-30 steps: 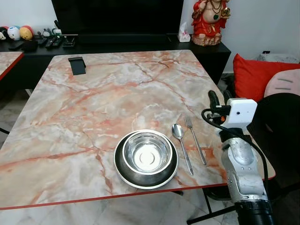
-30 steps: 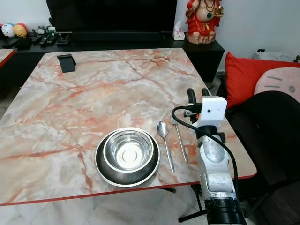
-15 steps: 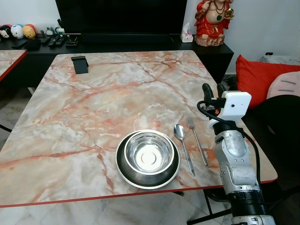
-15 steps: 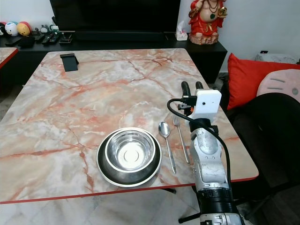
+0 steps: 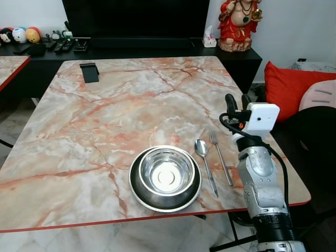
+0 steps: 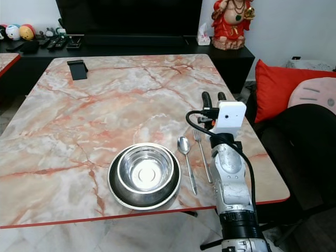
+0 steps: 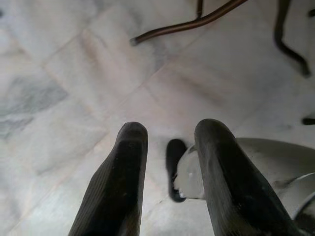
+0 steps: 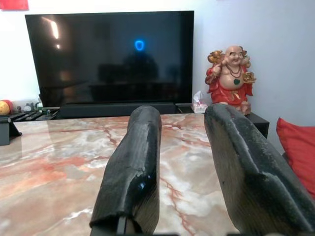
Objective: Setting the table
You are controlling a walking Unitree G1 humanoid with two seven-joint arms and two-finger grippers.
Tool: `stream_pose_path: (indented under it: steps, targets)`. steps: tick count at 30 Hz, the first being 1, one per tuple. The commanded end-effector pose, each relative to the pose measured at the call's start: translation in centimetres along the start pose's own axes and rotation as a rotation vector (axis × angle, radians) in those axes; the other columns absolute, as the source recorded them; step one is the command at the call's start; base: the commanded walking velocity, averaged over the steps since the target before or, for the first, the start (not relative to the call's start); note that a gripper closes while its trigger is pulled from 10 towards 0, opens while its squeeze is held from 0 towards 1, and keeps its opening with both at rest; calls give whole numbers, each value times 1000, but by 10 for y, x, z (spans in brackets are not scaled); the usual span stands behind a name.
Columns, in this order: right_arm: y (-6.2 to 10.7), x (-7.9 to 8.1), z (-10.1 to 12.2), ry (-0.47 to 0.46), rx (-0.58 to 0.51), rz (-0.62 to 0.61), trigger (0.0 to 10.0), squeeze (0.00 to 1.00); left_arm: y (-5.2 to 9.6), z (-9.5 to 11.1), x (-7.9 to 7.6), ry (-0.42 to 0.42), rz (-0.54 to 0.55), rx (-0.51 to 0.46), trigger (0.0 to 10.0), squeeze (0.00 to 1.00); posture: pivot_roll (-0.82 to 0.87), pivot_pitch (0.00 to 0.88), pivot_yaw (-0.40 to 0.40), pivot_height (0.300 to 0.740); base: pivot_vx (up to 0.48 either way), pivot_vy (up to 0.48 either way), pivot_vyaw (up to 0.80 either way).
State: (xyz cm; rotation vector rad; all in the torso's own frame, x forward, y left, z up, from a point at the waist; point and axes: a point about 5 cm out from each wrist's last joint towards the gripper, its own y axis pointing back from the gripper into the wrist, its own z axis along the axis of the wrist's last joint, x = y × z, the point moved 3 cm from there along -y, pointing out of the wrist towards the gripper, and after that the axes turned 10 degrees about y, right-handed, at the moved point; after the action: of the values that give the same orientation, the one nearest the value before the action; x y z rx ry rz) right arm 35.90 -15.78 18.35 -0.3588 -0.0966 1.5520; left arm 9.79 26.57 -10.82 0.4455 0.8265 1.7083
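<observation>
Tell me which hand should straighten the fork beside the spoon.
Right. The right hand is raised over the table's right edge, open and empty, just beyond the fork and spoon. The left hand points down at the floor, away from the tabletop.

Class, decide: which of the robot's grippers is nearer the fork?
Right. The right gripper hovers over the table just beyond the fork; the left gripper hangs over the floor.

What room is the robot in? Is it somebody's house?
Most likely a home's living and dining room. A marble table holds a bowl, spoon and fork. Behind it a big TV stands over a low cabinet, and a red cushion lies to the right.
</observation>
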Motion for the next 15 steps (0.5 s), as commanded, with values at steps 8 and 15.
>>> stream_pose_path:
  steps: [8, 15]
  targets:
    - [2, -2, -1, -8, 2, -13, 10000, 0, 6, -16, 10, 8, 63, 90, 10000, 0, -68, 0, -11, 740, 0, 158, 0]
    - [-1, -1, 1, -11, -1, -11, 10000, 0, 4, -15, 9, -1, 62, 97, 10000, 0, -65, 0, -11, 740, 0, 422, 0]
